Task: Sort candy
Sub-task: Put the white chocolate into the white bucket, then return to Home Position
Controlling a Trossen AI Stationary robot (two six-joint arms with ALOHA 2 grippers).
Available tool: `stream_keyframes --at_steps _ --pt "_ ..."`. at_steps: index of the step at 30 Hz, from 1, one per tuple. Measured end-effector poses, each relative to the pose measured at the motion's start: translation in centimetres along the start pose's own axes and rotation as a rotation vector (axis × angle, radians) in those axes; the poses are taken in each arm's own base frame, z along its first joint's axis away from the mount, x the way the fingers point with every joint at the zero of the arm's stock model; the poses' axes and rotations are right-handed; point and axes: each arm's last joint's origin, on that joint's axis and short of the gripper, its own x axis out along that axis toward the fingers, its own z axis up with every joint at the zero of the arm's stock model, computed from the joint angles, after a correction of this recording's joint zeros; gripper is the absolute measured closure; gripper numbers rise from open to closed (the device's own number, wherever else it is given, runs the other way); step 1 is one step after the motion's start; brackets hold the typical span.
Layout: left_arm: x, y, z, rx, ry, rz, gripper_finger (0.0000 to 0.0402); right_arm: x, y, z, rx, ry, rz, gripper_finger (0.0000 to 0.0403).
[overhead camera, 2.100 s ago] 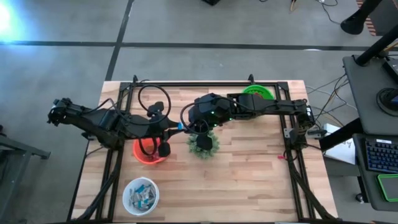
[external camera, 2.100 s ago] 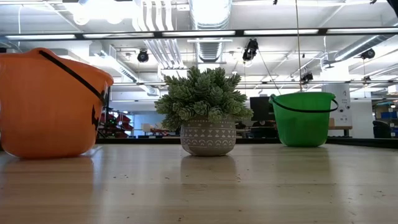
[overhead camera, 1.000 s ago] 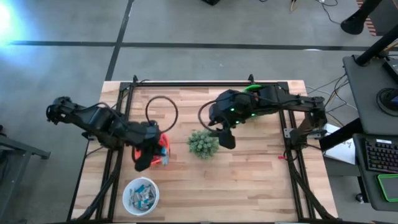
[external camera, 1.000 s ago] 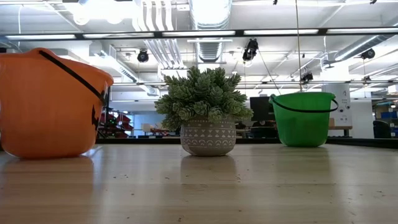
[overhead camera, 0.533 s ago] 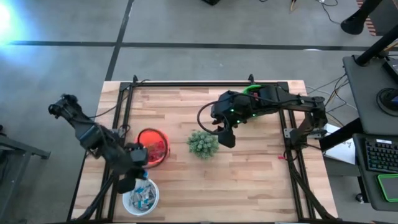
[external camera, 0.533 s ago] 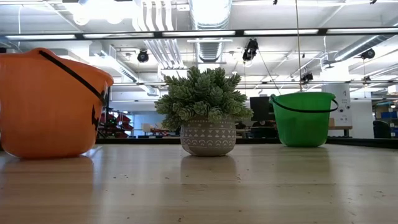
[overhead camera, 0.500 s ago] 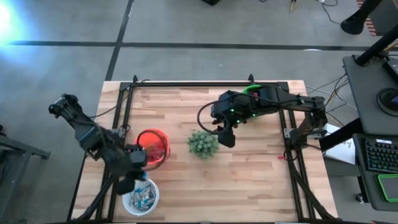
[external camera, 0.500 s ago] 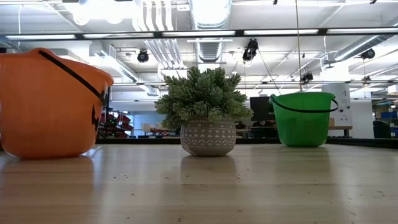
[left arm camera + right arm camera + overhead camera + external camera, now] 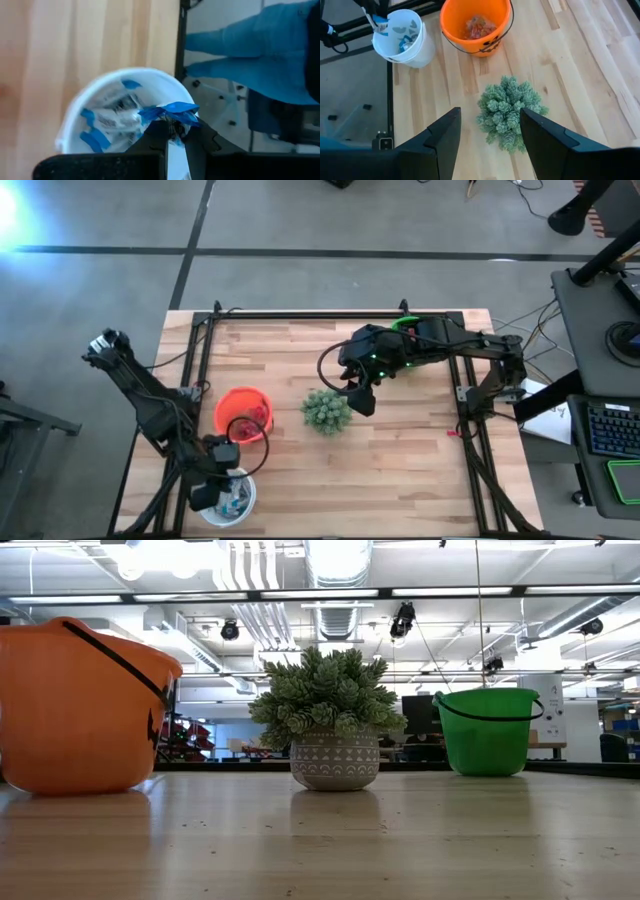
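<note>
Candy (image 9: 115, 120): blue-and-white wrapped bars heaped in the white bucket (image 9: 243, 502), at the table's (image 9: 400, 480) near left corner. One blue-wrapped bar (image 9: 170, 111) is pinched in the clenched left gripper (image 9: 175, 137), directly over that bucket. Orange bucket (image 9: 243, 413): just beyond the white bucket, holding reddish candy (image 9: 479, 26). Potted plant (image 9: 327, 411): right of the orange bucket, apart. Right gripper (image 9: 487, 132): fingers spread, empty, above the plant. Green bucket (image 9: 488, 730): far right of the plant.
</note>
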Motion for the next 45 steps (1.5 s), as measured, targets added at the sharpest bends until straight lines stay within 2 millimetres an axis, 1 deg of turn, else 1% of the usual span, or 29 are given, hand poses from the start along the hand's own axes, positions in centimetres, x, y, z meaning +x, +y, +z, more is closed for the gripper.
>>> stream_keyframes --at_steps 4,8,12,16,20,24,26,29,33,36,38,41,45 --pt "0.5 0.0 -0.5 -0.037 0.05 -0.035 0.0365 0.0 0.0 0.0 0.01 0.0 0.0 0.0213" --pt "0.6 0.0 -0.7 -0.057 0.072 -0.042 0.0326 0.0 0.0 0.0 0.012 0.001 0.0 0.0213" --pt "0.6 0.0 -0.7 -0.059 0.073 -0.043 0.0288 0.0 0.0 0.0 0.012 0.001 0.0 0.0213" --pt "0.6 0.0 -0.7 -0.058 0.073 -0.043 0.0258 0.0 0.0 0.0 0.014 0.002 -0.001 0.0213" --pt "0.6 0.0 -0.7 -0.062 0.073 -0.043 0.0239 0.0 0.0 0.0 0.026 0.003 0.0 0.0213" --pt "0.1 -0.1 -0.6 -0.065 0.071 -0.035 0.0233 -0.2 0.0 -0.1 0.027 0.004 0.001 0.0213" --pt "-0.8 -0.5 -0.3 -0.058 0.02 -0.018 0.0233 -0.5 0.0 -0.2 0.025 -0.003 0.004 0.0213" --pt "-3.1 -1.0 0.5 -0.003 -0.119 0.05 0.0234 -1.6 0.1 -0.2 0.014 -0.023 0.011 0.0213" --pt "-7.8 -1.8 1.5 0.123 -0.401 0.165 0.0235 -4.1 0.2 -0.1 0.008 -0.095 0.018 0.0213" --pt "-11.1 -2.3 1.6 0.219 -0.602 0.224 0.0235 -6.2 0.1 -0.4 0.012 -0.164 -0.023 0.0213" --pt "-12.8 -2.3 1.5 0.261 -0.684 0.248 0.0235 -7.5 0.0 -0.6 0.022 -0.211 -0.065 0.0213" --pt "-14.4 -1.3 1.0 0.293 -0.755 0.296 0.0235 -9.4 -0.2 -1.1 0.04 -0.268 -0.099 0.0213" --pt "-15.8 1.8 -0.5 0.247 -0.794 0.36 0.0235 -11.7 -0.3 -1.9 0.083 -0.318 -0.078 0.0213"
